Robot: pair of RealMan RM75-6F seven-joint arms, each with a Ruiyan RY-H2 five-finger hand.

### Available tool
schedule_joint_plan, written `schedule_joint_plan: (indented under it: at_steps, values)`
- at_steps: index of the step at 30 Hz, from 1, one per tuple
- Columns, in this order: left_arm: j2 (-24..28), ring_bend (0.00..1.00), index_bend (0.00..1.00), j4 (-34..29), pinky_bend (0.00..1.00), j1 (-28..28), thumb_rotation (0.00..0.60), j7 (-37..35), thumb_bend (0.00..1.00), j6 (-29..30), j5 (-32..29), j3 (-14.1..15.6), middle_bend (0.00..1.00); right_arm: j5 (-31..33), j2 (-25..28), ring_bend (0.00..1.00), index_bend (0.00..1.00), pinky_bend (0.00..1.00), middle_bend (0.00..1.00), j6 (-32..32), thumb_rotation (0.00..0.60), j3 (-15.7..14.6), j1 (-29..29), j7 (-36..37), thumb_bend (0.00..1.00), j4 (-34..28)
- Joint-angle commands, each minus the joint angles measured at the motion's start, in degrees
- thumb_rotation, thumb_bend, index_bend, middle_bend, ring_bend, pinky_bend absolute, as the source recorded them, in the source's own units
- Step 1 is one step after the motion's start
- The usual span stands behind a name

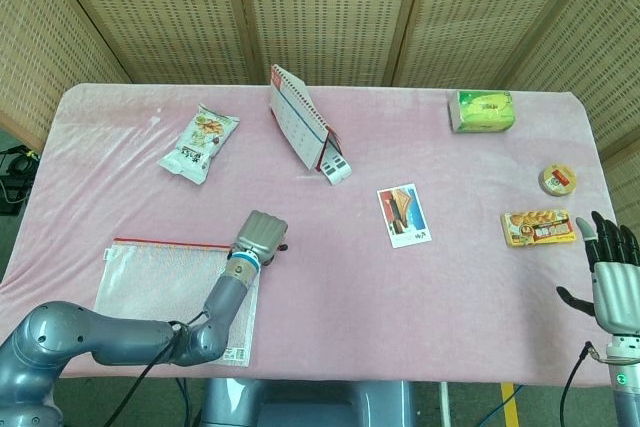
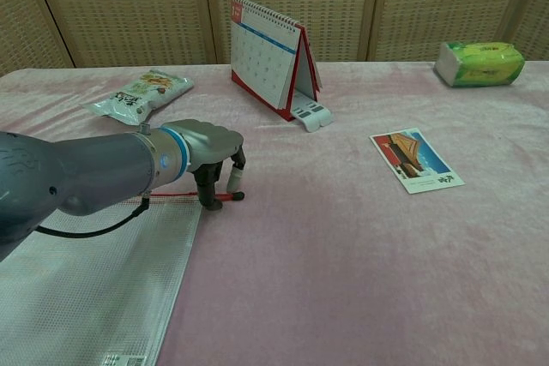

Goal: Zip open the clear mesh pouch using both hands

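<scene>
**Left hand on the zip pull**

The pink desk [image 1: 400, 297] carries the pouch [image 2: 86, 289] flat at its near left corner. The left hand [image 2: 210, 147], fingers curled down, is poised around the red pull [image 2: 230, 197]. The right hand [image 1: 610, 267] hovers open, empty, at the near right edge.

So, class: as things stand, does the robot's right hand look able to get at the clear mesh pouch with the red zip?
Probably not without a long reach. The right hand hangs open at the table's near right edge, while the clear mesh pouch lies at the front left under the left hand.
</scene>
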Motion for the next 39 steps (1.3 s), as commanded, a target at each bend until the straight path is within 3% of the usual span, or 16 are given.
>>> schedule_joint_plan:
  at_steps: [1, 10, 24, 29, 35, 39]
  values:
    - [-0.5, 0.95, 0.48, 0.4, 1.0, -0.1, 0.6, 0.3, 0.34, 0.1, 0.0, 0.2, 0.97, 0.0, 0.1, 0.0, 0.06, 0.0, 0.0, 0.1, 0.6, 0.0, 0.0, 0.2, 0.0, 0.1]
    - [-1.5, 0.95, 0.54, 1.3, 1.0, -0.1, 0.6, 1.1, 0.35, 0.8, -0.6, 0.2, 0.97, -0.2, 0.2, 0.0, 0.06, 0.0, 0.0, 0.2, 0.6, -0.1, 0.0, 0.8, 0.0, 0.1]
    - [-1.1, 0.95, 0.59, 0.9, 1.0, 0.1, 0.6, 2.1, 0.51, 1.2, -1.4, -0.2, 0.97, -0.4, 0.4, 0.0, 0.06, 0.0, 0.0, 0.2, 0.6, -0.2, 0.0, 1.3, 0.0, -0.2]
    - [-0.7, 0.95, 0.65, 0.3, 1.0, 0.2, 0.6, 2.0, 0.6, 1.3, -1.1, -0.5, 0.97, -0.4, 0.4, 0.0, 0.06, 0.0, 0.0, 0.2, 0.6, -0.2, 0.0, 1.4, 0.0, -0.2]
    - [0.6, 0.95, 0.81, -1.1, 1.0, 0.8, 0.6, 0.2, 0.65, 1.6, 0.6, -1.4, 0.97, -0.6, 0.4, 0.0, 0.06, 0.0, 0.0, 0.3, 0.6, -0.3, 0.0, 1.6, 0.0, -0.3]
    - [3.0, 0.95, 0.84, -3.8, 1.0, 1.8, 0.6, -3.5, 0.7, 1.7, 3.9, -3.0, 0.97, -0.6, 0.4, 0.0, 0.06, 0.0, 0.0, 0.2, 0.6, -0.3, 0.1, 1.8, 0.0, -0.3]
